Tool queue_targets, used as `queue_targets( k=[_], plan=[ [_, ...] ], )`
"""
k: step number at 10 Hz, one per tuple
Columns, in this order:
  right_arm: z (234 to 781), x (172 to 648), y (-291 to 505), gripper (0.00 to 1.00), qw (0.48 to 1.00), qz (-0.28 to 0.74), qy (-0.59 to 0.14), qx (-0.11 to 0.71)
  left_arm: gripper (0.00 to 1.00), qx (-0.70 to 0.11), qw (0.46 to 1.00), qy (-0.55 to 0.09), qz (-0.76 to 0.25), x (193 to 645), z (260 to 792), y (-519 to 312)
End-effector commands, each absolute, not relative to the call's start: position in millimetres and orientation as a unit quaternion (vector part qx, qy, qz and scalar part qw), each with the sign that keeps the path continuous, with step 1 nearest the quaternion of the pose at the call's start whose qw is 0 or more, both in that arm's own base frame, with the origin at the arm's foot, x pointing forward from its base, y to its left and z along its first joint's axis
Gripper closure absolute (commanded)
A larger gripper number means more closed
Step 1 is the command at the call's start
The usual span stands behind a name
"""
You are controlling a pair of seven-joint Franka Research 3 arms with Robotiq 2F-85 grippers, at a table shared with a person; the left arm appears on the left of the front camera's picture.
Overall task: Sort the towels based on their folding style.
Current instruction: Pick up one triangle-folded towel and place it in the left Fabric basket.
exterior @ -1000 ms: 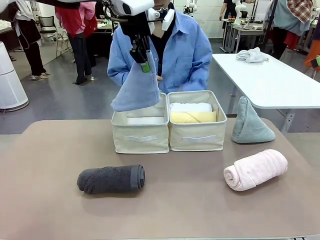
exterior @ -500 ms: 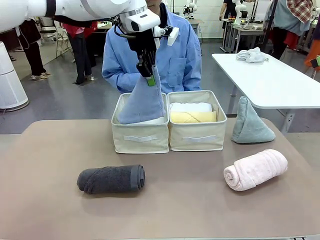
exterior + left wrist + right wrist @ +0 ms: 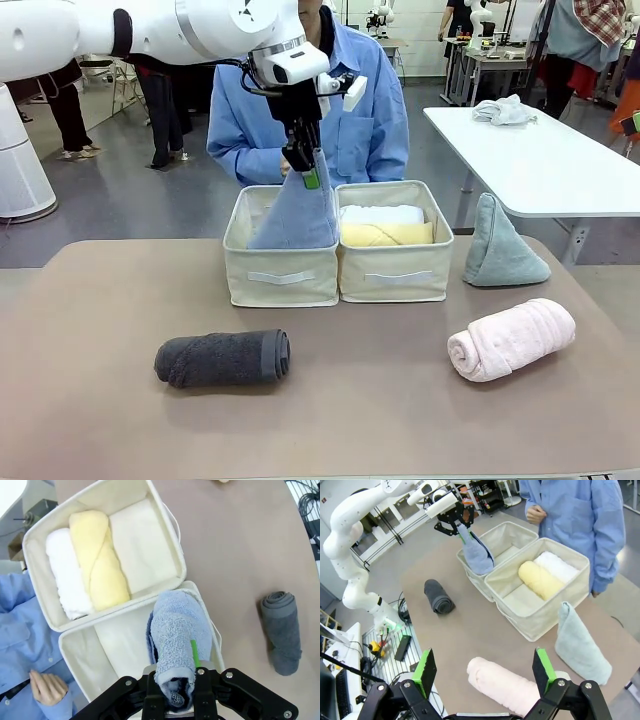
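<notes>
- The left pincer (image 3: pixel 308 170) is clamped on the tip of the lavender-blue cone towel (image 3: pixel 292 215). The towel hangs straight below it, with its wide base inside the left bin (image 3: pixel 280 278).
- The bin's front wall hides the base, so I cannot tell whether it touches the floor of the bin. I would assume it is not yet resting there.
- To do this well, go straight down until the cone slumps a little and carries its own weight, and only then part the fingers. Let go too high and the cone will likely tip over and lose its fold.
- In the left wrist view the cone sits close to a corner of the bin. Move it slightly toward the middle so the base lands flat and not on the rim.
- Stay clear of the right bin (image 3: pixel 395 275) just beside the pincer, where the yellow roll (image 3: pixel 385 234) and white roll (image 3: pixel 380 213) lie. Cones should not go in with the rolls.
- After letting go, rise straight up so the green pads do not drag the terry along.
- The right pincer (image 3: pixel 485 666) is spread wide and holds nothing. It hovers off to the near side of the pink roll (image 3: pixel 510 338).
- Well away from the left pincer, the grey-green cone (image 3: pixel 498 245) and dark grey roll (image 3: pixel 222 358) wait on the bench (image 3: pixel 400 420).
</notes>
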State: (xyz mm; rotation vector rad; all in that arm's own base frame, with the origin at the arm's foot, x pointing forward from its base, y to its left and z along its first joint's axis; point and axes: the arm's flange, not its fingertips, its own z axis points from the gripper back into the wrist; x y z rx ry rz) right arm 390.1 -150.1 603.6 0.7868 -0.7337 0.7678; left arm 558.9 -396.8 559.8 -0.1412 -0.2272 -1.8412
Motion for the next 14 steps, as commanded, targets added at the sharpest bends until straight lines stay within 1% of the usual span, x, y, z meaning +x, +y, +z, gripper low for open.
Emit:
queue_targets(
  k=[1, 3, 5, 7, 9, 11, 13, 14],
  plan=[
    [603, 390, -150, 0.0, 0.786, 0.358, -0.344, 0.37, 0.84, -0.05, 0.59, -0.078, -0.802, 560, 558, -398],
    [603, 390, -150, 0.0, 0.786, 0.358, -0.344, 0.37, 0.84, -0.027, 0.592, -0.072, -0.802, 558, 565, -388],
    [603, 390, -150, 0.0, 0.786, 0.358, -0.344, 0.37, 0.84, -0.023, 0.584, -0.047, -0.81, 555, 555, -386],
    [603, 390, -150, 0.0, 0.786, 0.358, -0.344, 0.37, 0.84, -0.019, 0.577, -0.051, -0.815, 555, 557, -386],
    [603, 390, -150, 0.0, 0.786, 0.358, -0.344, 0.37, 0.84, -0.045, 0.569, -0.061, -0.819, 560, 532, -386],
    [603, 390, -150, 0.0, 0.786, 0.358, -0.344, 0.37, 0.84, -0.06, 0.56, -0.05, -0.825, 559, 507, -392],
    [603, 390, -150, 0.0, 0.786, 0.358, -0.344, 0.37, 0.84, -0.05, 0.551, -0.033, -0.832, 557, 495, -400],
    [603, 390, -150, 0.0, 0.786, 0.358, -0.344, 0.37, 0.84, -0.049, 0.557, -0.026, -0.829, 557, 488, -402]
  ],
)
